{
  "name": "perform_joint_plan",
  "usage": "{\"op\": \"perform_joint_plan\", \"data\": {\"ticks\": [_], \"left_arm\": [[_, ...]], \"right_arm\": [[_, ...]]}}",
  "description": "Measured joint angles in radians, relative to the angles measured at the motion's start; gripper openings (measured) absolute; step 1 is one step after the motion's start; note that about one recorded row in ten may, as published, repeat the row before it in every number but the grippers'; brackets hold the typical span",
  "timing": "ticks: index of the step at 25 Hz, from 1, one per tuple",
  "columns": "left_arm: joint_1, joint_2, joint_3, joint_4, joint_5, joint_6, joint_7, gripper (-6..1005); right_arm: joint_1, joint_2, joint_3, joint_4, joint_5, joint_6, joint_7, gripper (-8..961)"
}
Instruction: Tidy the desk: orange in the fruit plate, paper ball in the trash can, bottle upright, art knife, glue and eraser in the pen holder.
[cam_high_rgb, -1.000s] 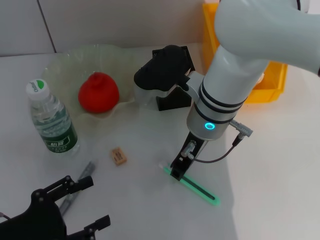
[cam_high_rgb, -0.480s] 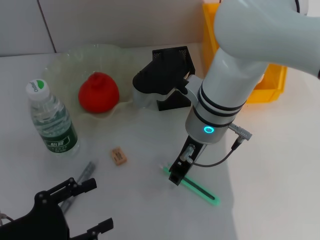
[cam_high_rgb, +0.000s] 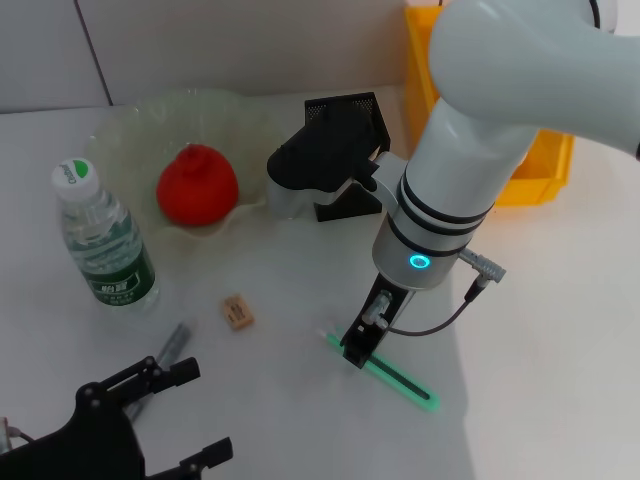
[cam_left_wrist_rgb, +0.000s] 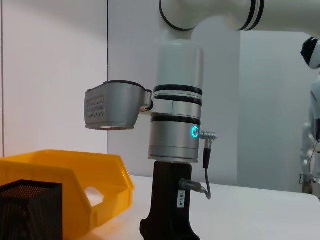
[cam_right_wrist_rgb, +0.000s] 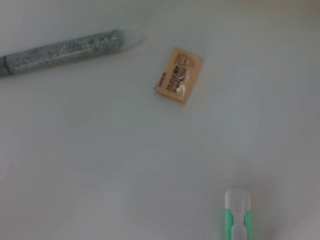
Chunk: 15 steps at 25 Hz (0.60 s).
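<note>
Items counted: one orange (cam_high_rgb: 197, 184), one fruit plate (cam_high_rgb: 120, 130), one bottle (cam_high_rgb: 103, 238), one eraser (cam_high_rgb: 237, 312), one art knife (cam_high_rgb: 395, 378), one grey glue stick (cam_right_wrist_rgb: 62, 48), one pen holder (cam_high_rgb: 352, 112), one yellow bin (cam_high_rgb: 540, 165).

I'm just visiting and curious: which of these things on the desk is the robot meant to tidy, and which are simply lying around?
Job: red-orange fruit, clear plate, plastic water bottle, tan eraser, green art knife, grey glue stick, black mesh holder.
Lying about: yellow bin.

I see 1 yellow bin (cam_high_rgb: 545, 170) at the table's (cam_high_rgb: 560, 330) far right, beside the wall (cam_high_rgb: 230, 45).
</note>
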Motion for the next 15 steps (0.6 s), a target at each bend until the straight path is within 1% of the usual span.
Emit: {"op": "perform_joint_plan", "data": {"ticks": [4, 15], "left_arm": [[-0.005, 0.000, 0.001, -0.005, 0.000, 0.000, 0.000, 775], [-0.007, 0.000, 0.001, -0.006, 0.000, 0.000, 0.000, 775]], "right_arm": [[0.000, 0.000, 0.000, 0.001, 0.000, 0.000, 0.000, 248], [0.000, 0.000, 0.000, 0.012, 0.000, 0.004, -0.005, 202]]}}
